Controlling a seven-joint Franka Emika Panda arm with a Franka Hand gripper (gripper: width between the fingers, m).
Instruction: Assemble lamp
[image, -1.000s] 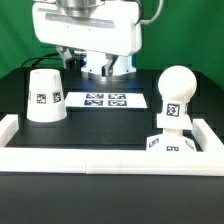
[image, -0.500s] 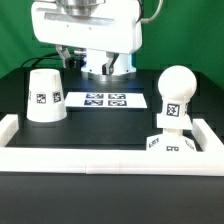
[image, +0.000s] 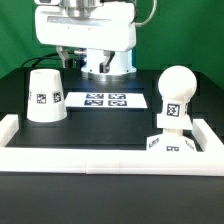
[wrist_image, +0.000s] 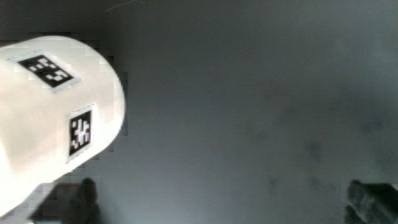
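Here, the tool (wrist_image: 217, 203) hangs above the black desk (image: 100, 128), near the back of the scene as the exterior view frames it. Its two fingers (wrist_image: 68, 203) show in the wrist view as dark blurred tips standing wide apart, bare desk between them, nothing pinched. In the exterior view the fingers show below the big white arm housing (image: 85, 28), wide apart, with dark pads at their tips.

Shade (image: 44, 96): white, tapered, cup-like, standing mouth-down on the desk, forward of the tool and toward the exterior view's left. Square tag on its side. The wrist view catches the same shade (wrist_image: 50, 115) as a large white curved body with two tags, beside one finger, not between the pair. Contact with that finger cannot be told; the picture is blurred.

Marker board (image: 106, 100): flat on the desk, forward of the tool, just beside the shade.

Bulb (image: 174, 93): white ball with a tag, seated upright on the square base (image: 166, 145). This pair sits well apart from the tool, toward the exterior view's right and nearer the camera, close against the white rim (image: 100, 160) bordering the desk.
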